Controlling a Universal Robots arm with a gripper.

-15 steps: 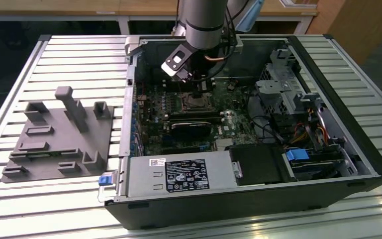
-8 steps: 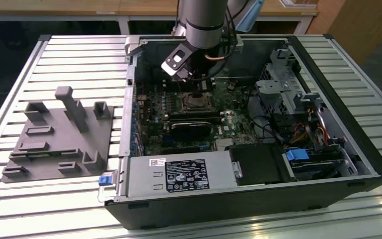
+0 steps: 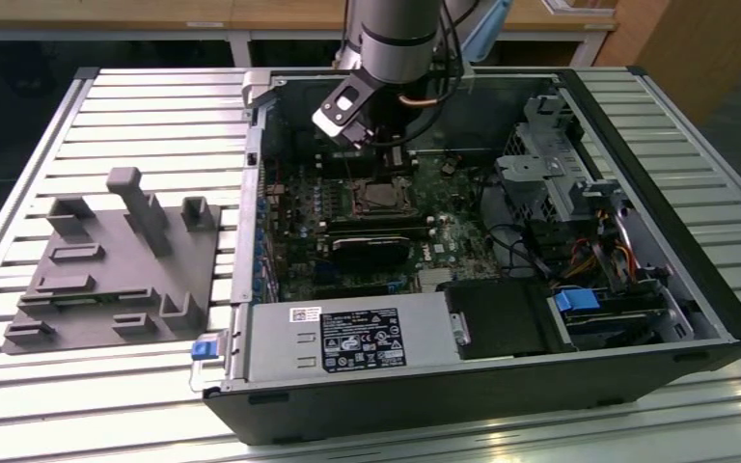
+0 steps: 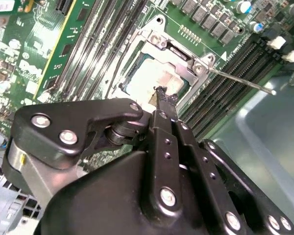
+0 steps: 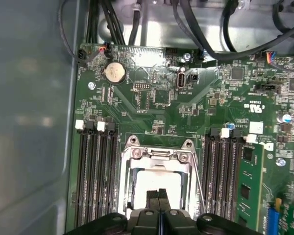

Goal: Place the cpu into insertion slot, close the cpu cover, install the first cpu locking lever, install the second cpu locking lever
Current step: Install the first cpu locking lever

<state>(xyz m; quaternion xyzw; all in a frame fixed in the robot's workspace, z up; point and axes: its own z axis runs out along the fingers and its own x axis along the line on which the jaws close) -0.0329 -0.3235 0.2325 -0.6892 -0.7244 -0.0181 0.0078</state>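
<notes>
The cpu lies in its socket on the green motherboard, its pale top showing through the window of the cpu cover. That silvery frame lies flat over the chip. A thin wire locking lever runs beside the socket and angles away from it. In the second wrist view the other lever juts out past the cover and the cpu. My gripper hovers just above the chip with its black fingers shut together and nothing between them. The exterior view has the gripper over the socket.
Memory slots flank the socket on both sides. A black module lies just in front of the socket, and a grey power supply box fills the case's near edge. Drive cage and cables stand at the exterior view's right; a grey fixture at its left.
</notes>
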